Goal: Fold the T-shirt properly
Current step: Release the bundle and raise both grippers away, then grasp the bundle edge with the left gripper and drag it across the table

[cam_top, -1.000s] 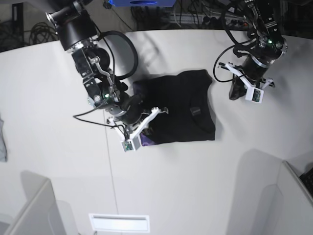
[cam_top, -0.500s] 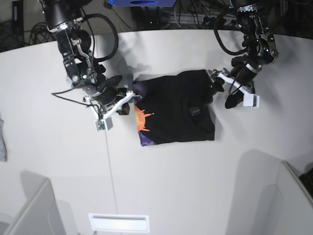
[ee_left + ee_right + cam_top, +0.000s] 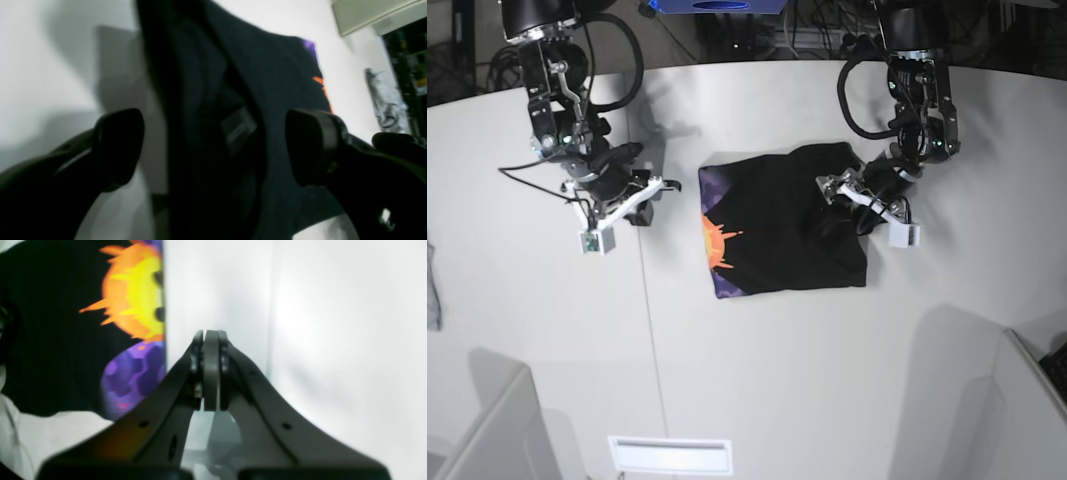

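Since the earlier base frames, the right gripper [image 3: 635,192] has been withdrawn from the T-shirt's [image 3: 782,225] printed edge and is still moving away over bare table [image 3: 757,380], well apart from the cloth; the left gripper [image 3: 845,208] has been brought from beside the shirt onto its collar-side edge.

T-shirt lies near the table's middle, folded into a rough rectangle, orange sun print [image 3: 717,240] and a purple patch exposed along the edge nearest the right arm.

Right jaws are seen pressed together, holding nothing (right wrist view). Left jaws are spread wide, straddling a dark fold of the shirt with the neck label [image 3: 237,128] between the fingers [image 3: 312,146]; no grasp is made yet.

Step judged: a further fold being set up from the left arm's side. Next move judged to call for closing on that edge, lifting it and carrying it across.

Blur is noted in the left wrist view.
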Action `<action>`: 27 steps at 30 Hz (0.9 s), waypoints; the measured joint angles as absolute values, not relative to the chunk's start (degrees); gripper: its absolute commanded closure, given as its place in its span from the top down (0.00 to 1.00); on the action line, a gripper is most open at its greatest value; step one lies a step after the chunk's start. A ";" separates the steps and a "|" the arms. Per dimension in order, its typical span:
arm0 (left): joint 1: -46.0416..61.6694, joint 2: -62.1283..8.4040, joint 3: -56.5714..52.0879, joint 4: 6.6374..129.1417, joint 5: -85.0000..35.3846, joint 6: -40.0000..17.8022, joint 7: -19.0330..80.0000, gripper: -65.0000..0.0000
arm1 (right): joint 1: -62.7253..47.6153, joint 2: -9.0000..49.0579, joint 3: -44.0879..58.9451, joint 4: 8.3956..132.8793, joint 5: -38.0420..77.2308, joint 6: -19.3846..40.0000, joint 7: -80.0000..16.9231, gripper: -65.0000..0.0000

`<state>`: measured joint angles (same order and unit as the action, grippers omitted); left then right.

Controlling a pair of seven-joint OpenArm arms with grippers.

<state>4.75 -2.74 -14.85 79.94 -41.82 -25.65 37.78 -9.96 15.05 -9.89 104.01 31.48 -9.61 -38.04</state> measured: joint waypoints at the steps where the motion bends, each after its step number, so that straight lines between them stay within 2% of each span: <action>1: 4.29 -2.83 -14.15 79.48 -42.09 -25.21 37.28 1.00 | -10.28 14.90 -9.08 104.18 31.53 -9.58 -38.09 0.00; 2: 3.97 -2.81 -13.67 78.96 -42.11 -24.91 37.26 1.00 | -10.92 14.83 -8.14 104.57 31.55 -9.54 -37.91 0.00; 9: 4.34 -2.74 -13.30 77.49 -41.85 -23.90 37.78 0.36 | -14.57 14.85 -3.36 104.90 31.55 -9.45 -37.93 0.00; 11: 4.38 -2.74 -13.30 77.45 -41.56 -23.90 38.00 0.22 | -15.14 14.48 -2.31 104.95 31.55 -9.45 -37.71 0.00; 15: 4.47 -3.03 -13.15 77.43 -41.50 -23.81 38.15 0.04 | -16.29 14.39 -1.13 104.95 31.51 -9.45 -37.71 0.00; 16: 4.47 -3.73 -12.60 77.43 -41.69 -23.83 38.17 0.00 | -16.58 14.39 -1.13 104.95 31.51 -9.45 -37.69 0.00; 27: -0.12 -14.74 2.74 76.03 -42.09 -23.79 37.60 0.00 | -20.99 12.47 -0.89 105.01 31.64 -9.45 -30.65 0.00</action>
